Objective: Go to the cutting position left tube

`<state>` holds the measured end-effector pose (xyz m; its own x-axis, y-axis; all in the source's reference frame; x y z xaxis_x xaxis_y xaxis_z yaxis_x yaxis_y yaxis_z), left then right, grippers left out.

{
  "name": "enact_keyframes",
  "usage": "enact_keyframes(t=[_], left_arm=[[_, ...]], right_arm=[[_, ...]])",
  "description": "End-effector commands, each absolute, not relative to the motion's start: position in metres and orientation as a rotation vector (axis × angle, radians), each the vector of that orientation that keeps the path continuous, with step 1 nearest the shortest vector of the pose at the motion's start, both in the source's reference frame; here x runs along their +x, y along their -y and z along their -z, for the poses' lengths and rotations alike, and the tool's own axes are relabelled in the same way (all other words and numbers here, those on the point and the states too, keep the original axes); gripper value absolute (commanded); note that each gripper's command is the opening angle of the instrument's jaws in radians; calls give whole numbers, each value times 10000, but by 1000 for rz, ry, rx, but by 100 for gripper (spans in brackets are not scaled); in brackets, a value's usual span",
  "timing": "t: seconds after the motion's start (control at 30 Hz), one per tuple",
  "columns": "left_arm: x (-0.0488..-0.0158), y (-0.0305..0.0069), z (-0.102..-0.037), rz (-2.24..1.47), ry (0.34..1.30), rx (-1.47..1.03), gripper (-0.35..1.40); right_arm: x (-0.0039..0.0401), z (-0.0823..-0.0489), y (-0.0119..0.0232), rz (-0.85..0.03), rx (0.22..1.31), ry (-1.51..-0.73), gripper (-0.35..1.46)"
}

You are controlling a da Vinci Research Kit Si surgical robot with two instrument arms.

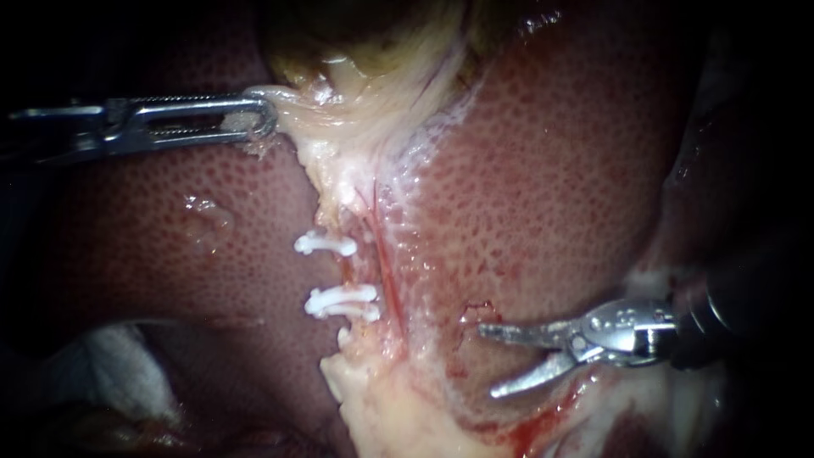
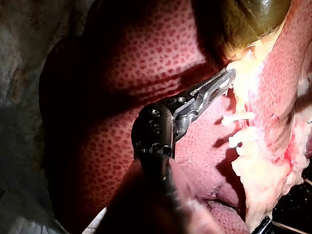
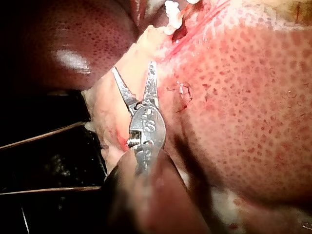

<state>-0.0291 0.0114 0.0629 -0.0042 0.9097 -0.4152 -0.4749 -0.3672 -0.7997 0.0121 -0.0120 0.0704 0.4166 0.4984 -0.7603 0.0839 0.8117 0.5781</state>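
Note:
Three white clips [image 1: 326,245] [image 1: 343,301] sit across the pale left tube [image 1: 347,273]; a thin red tube [image 1: 387,276] runs just right of it. My right instrument [image 1: 489,361] comes in from the right with its two blades open, lying over the liver [image 1: 551,170] well right of and below the clips, touching no tube. In the right wrist view those blades [image 3: 133,67] spread over pale fat, with the clips [image 3: 171,9] ahead of them. My left instrument [image 1: 259,119] is shut on pale tissue under the gallbladder [image 1: 373,34], as the left wrist view [image 2: 222,80] also shows.
White gauze [image 1: 119,365] lies at the lower left. A lump of pale fat [image 1: 381,407] hangs below the clips. A small nick [image 1: 479,312] marks the liver surface by the upper blade.

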Motion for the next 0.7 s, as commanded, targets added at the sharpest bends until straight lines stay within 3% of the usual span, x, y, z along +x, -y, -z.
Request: enact_keyframes(t=[0.03, 0.27, 0.5, 0.7], left_arm=[[-292, -114, -630, -1614, 541, -1158, -35], [-293, -114, -629, -1613, 540, -1157, -35], [-294, -113, -628, -1613, 538, -1157, -35], [-294, -112, -628, -1613, 538, -1157, -35]], right_arm=[[126, -706, 118, -287, 598, -1122, 143], [167, -712, 104, -357, 614, -1083, 141], [207, -716, 76, -428, 655, -944, 123], [226, -739, 66, -496, 688, -906, 130]])
